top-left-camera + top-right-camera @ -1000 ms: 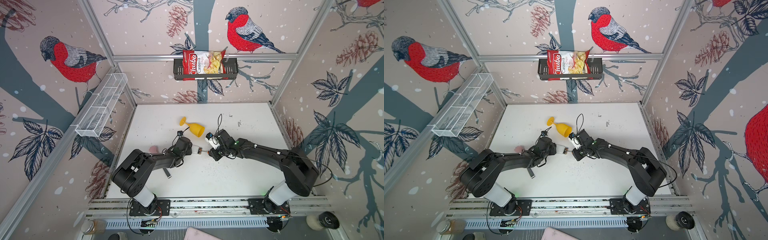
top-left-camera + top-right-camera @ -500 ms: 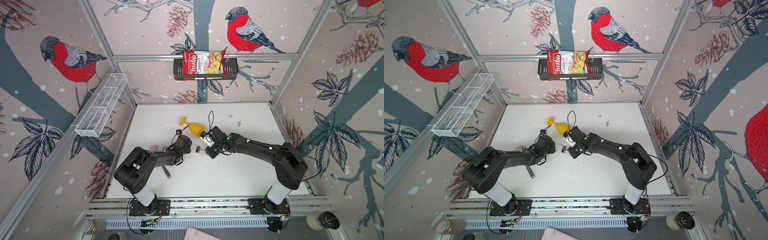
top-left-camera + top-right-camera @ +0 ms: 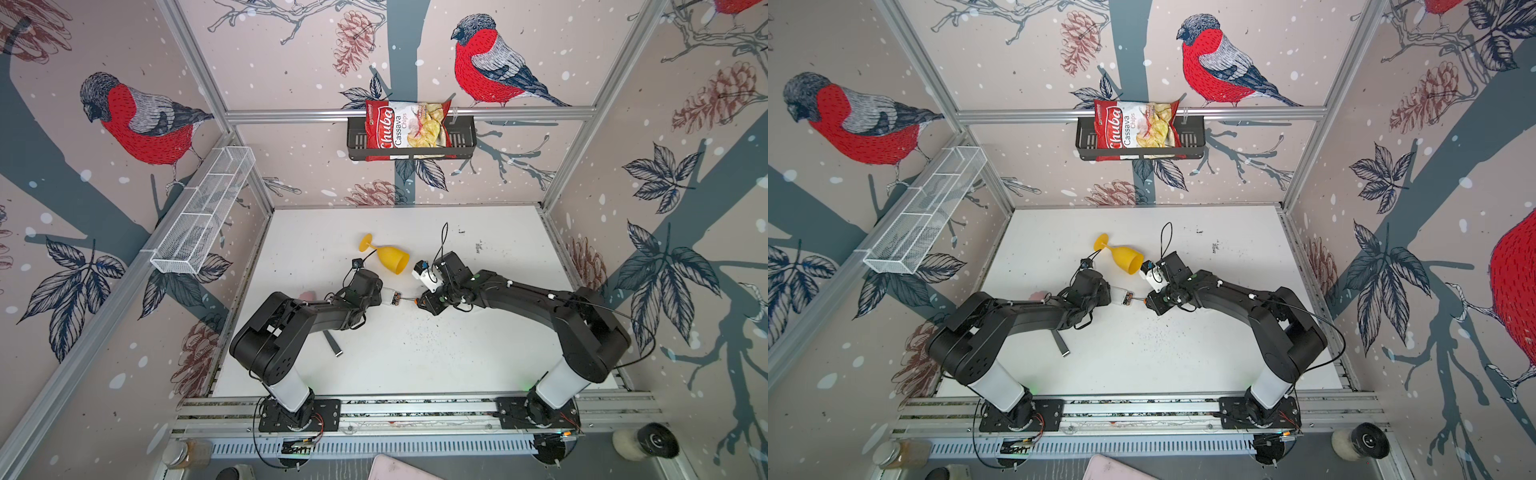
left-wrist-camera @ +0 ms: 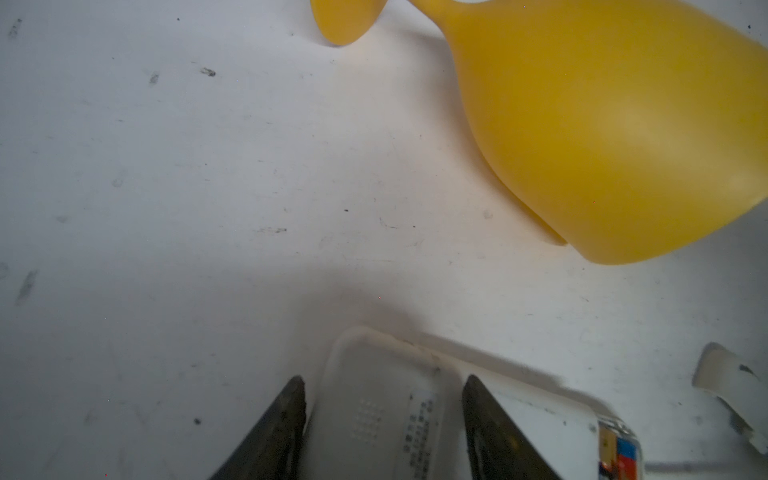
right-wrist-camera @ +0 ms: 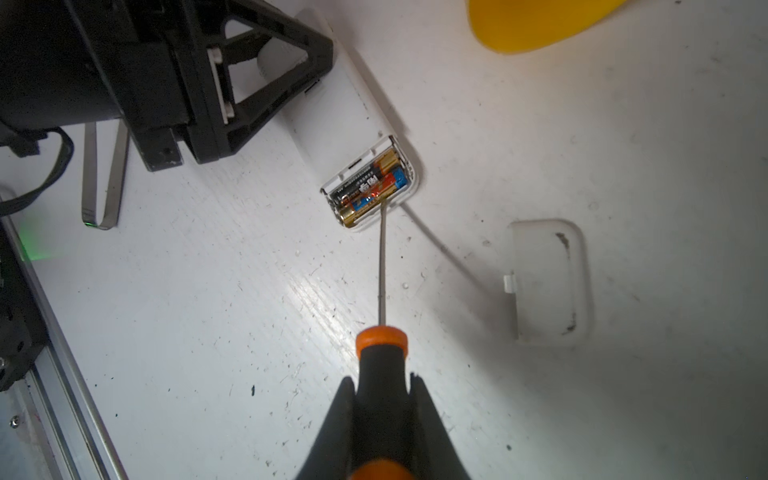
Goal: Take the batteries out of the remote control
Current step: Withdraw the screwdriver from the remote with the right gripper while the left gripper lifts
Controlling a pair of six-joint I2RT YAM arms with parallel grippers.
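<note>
The white remote control [image 5: 332, 112] lies on the table with its battery bay open. Two batteries [image 5: 365, 185] sit side by side in the bay, one black and gold, one red, blue and gold. My left gripper [image 4: 382, 384] is shut on the remote's [image 4: 374, 415] body, one finger at its far short end, the other across it. My right gripper [image 5: 382, 380] is shut on the orange-and-black screwdriver [image 5: 382, 357]. Its thin shaft reaches to the rim of the bay beside the batteries. In both top views the two grippers [image 3: 380, 296] [image 3: 1152, 302] face each other across the remote's [image 3: 1123, 297] open end.
The remote's loose white cover [image 5: 548, 282] lies on the table beside the screwdriver shaft. A yellow goblet [image 3: 388, 258] lies on its side just behind the grippers. A dark flat strip [image 3: 332, 345] rests near the left arm. A chip bag [image 3: 405, 126] hangs in a rack on the back wall.
The right arm has shifted slightly left and back with the screwdriver at the remote's open end. The left gripper keeps its hold and has hardly moved.
</note>
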